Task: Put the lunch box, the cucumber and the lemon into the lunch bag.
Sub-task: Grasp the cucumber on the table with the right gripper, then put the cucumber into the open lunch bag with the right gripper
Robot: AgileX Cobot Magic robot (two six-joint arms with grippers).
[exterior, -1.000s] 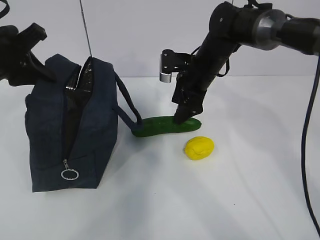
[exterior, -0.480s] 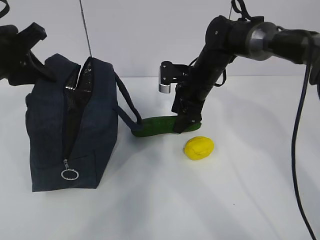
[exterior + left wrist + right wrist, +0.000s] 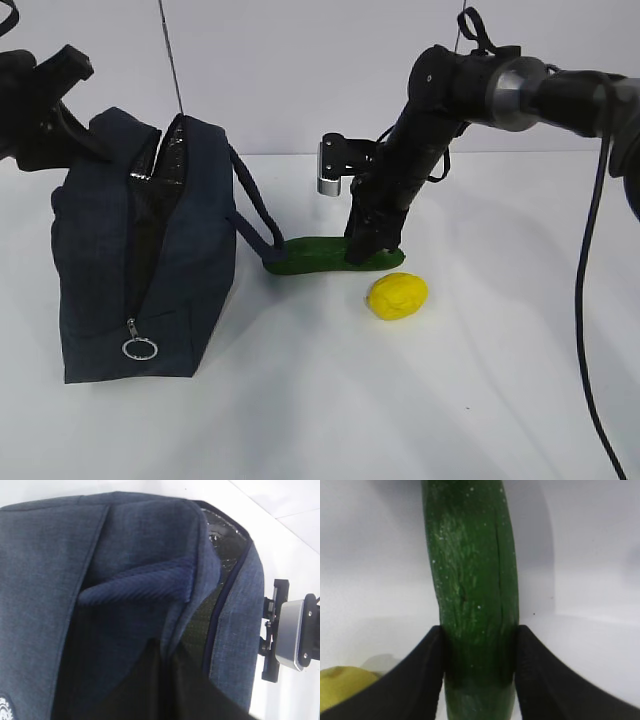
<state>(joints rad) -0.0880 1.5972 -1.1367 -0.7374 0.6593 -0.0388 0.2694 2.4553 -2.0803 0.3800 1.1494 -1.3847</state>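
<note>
Right gripper [image 3: 479,670] clamped on the cucumber [image 3: 472,580], a finger touching each flank; lemon [image 3: 398,296] just beside it. Left gripper closed at the bag [image 3: 140,260].

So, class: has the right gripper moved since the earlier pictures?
Yes. Measured against the still lemon, the right gripper has dropped lower and now straddles the cucumber, its fingers against both sides.
</note>
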